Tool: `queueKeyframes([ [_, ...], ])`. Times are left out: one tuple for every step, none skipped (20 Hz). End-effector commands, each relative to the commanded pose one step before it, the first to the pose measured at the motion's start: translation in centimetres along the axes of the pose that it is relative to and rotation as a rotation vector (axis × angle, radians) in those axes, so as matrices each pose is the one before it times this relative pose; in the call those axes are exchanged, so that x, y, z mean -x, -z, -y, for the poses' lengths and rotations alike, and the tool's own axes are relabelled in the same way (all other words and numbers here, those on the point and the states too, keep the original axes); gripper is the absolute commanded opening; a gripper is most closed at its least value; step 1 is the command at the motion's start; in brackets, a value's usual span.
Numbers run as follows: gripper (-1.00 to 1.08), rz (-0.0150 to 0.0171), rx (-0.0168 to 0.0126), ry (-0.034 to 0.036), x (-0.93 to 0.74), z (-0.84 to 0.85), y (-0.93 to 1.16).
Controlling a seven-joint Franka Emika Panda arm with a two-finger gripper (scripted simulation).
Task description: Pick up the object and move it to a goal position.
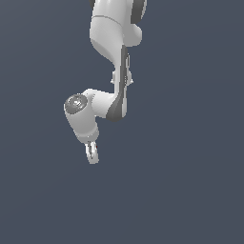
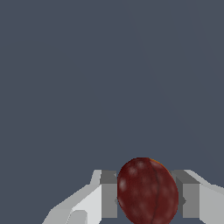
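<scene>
Dark red and faintly mottled, the object (image 2: 148,191) sits between the 2 fingers of the jaws in the wrist view, an oval blob with a thin seam running down its face. A grey pad (image 2: 109,194) presses against one side of it and a second grey pad against the other, with no gap visible on either side, so the jaws are closed narrowly around the object and holding it. Behind each pad the white body of a finger slopes away toward the edge of the picture.

In the exterior view the white arm (image 1: 112,43) comes down from the top of the picture, bends at a grey-capped joint (image 1: 75,103) toward the exterior view's left, and ends in the gripper (image 1: 92,156), which points downward and tilts slightly toward the exterior view's right. From this side the fingers stand close together and the object cannot be made out between them; it is too small or hidden.

The surroundings in both views are a flat, uniform slate blue-grey, without any visible edge, so the pictures do not tell whether the gripper is touching a surface or hanging above it.
</scene>
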State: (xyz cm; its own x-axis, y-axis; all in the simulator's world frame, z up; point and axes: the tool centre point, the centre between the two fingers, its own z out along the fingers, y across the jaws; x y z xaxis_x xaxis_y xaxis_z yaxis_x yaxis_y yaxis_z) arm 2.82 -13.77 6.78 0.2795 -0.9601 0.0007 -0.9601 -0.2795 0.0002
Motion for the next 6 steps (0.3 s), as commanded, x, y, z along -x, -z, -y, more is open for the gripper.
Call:
queueKeyframes([
  [-1.0,0.00037,0.0001,0.00043,-0.369,0.404,0.176],
  [-1.0,0.0,0.0,0.0,-0.088,0.098,0.038],
  [-1.0,0.0,0.0,0.0,-0.065,0.076,0.026],
  [-1.0,0.0,0.0,0.0,-0.043,0.055,0.016],
  [-1.0,0.00034,-0.00025,-0.00025,-0.04,0.023,0.012],
  [-1.0,0.0,0.0,0.0,-0.007,0.01,0.002],
])
